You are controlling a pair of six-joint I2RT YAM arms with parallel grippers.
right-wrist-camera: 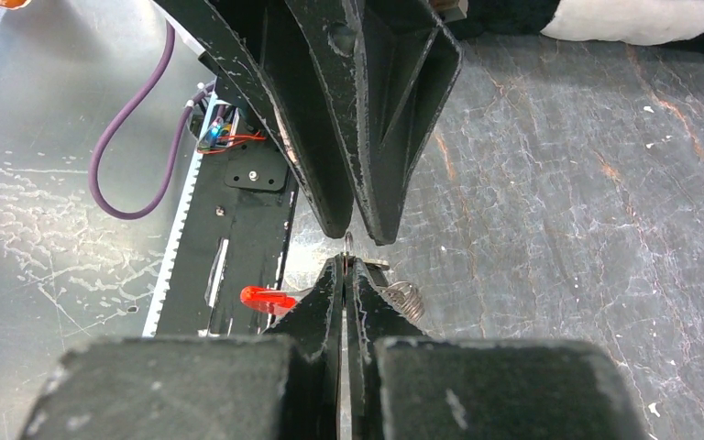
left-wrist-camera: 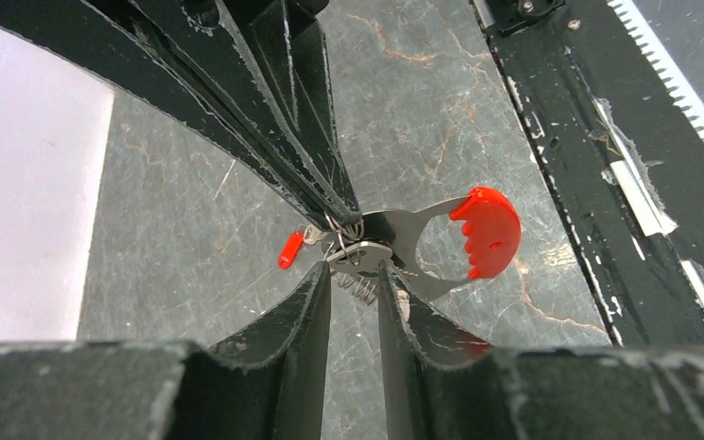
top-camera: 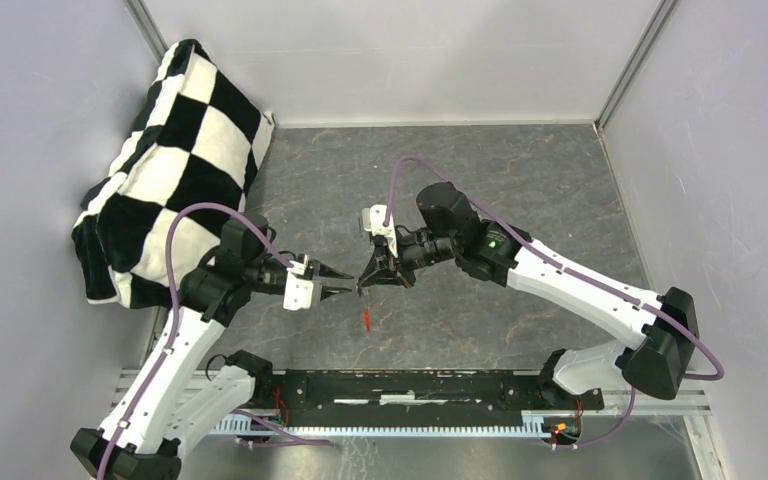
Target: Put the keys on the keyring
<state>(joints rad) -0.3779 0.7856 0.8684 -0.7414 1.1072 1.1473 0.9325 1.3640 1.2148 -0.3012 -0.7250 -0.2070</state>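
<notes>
The two tools meet tip to tip over the middle of the grey marbled surface (top-camera: 520, 180), and the keyring (left-wrist-camera: 422, 240) sits right at that meeting point. The right tool (left-wrist-camera: 344, 215) has its jaws pressed together on the thin wire loop at the keyring's grey metal end. From its own wrist view no gap shows between its fingers (right-wrist-camera: 325, 302). The left tool (left-wrist-camera: 353, 270) faces it with its jaws apart. The keyring's flat grey plate lies just at its tips and a small coiled spring (left-wrist-camera: 357, 287) shows in the gap between its fingers (left-wrist-camera: 307, 307). Whether those fingers touch the metal cannot be told. From the plate the keyring reaches out sideways toward the black rail (top-camera: 410, 388) at the near edge, ending in the bright red curved band (left-wrist-camera: 486, 232), which is clear of both tools. The red key (left-wrist-camera: 291, 249) is on the opposite side, just beside the wire loop and the right tool's tips, with its metal end pointing toward the loop. Whether it is threaded on cannot be made out. A black-and-white checkered cushion (top-camera: 175, 160) leans in the far left corner, well apart from the tools.
</notes>
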